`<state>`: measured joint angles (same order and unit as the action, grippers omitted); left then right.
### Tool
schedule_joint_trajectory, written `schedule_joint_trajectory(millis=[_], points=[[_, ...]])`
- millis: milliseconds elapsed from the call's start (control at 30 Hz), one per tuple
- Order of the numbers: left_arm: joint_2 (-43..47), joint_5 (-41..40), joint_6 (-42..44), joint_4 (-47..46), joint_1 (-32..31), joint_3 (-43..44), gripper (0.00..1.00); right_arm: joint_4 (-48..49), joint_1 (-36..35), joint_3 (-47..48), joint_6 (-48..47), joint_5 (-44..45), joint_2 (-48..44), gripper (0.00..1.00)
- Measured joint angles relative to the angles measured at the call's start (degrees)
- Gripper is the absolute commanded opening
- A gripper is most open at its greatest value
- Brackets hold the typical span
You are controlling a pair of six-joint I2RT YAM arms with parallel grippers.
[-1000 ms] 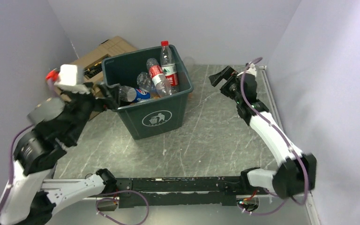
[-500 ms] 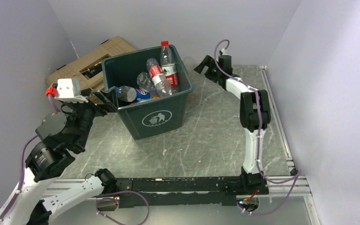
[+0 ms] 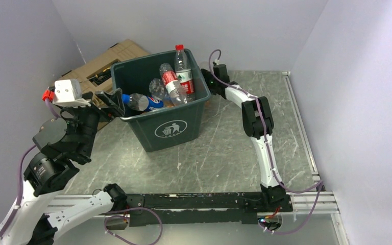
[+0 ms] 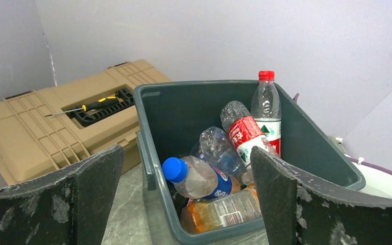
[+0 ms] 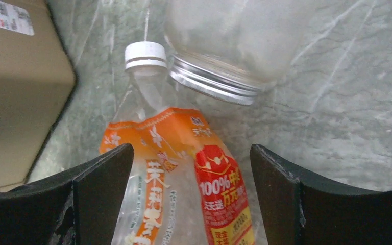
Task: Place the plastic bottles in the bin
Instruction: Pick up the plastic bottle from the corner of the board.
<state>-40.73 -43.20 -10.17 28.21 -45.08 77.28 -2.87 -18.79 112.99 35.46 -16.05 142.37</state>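
The wide-spread right fingers [image 5: 102, 194] are straddling the orange-labelled bottle [image 5: 173, 168], probably risking knocking the clear jar [image 5: 235, 46] lying just beyond their tips.

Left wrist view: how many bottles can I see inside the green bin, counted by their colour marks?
Red-capped upright bottle: 1
Red-labelled leaning bottle: 1
Plain clear bottle: 1
Blue-capped bottle: 1
Orange bottle: 1
Total: 5 visible in the bin; others may lie hidden underneath.
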Motion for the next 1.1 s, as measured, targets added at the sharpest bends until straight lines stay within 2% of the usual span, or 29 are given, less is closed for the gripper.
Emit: schedule_joint_trajectory(millis=[200, 400, 433, 467, 500, 833, 1100], points=[[0.00, 0.02, -0.20, 0.04, 0.00, 0.00, 0.99, 4.81, 0.39, -4.48, 0.48, 0.48, -0.81, 0.53], [0.02, 0.24, -1.09, 0.20, 0.00, -0.22, 0.99, 11.08, 1.07, -13.09, 2.01, 0.24, -4.63, 0.28], [0.09, 0.28, -1.36, 0.28, 0.00, -0.22, 1.00, 11.72, 1.16, -14.25, 2.29, 0.31, -5.42, 0.21], [0.15, 0.33, -1.55, 0.35, 0.00, -0.22, 0.99, 12.04, 1.14, -15.26, 2.40, 0.42, -6.03, 0.07], [0.35, 0.35, -1.64, 0.39, 0.00, -0.22, 1.00, 12.55, 1.11, -16.44, 2.64, 0.59, -6.64, 0.00], [2.16, 1.86, -2.62, 0.61, 0.00, -0.20, 0.99, 11.34, 1.14, -27.10, 2.36, 3.69, -15.50, 0.00], [0.37, 4.44, -2.78, 1.57, 0.00, 1.64, 0.99, 8.28, 1.77, -38.16, 0.28, 8.35, -30.38, 0.00]])
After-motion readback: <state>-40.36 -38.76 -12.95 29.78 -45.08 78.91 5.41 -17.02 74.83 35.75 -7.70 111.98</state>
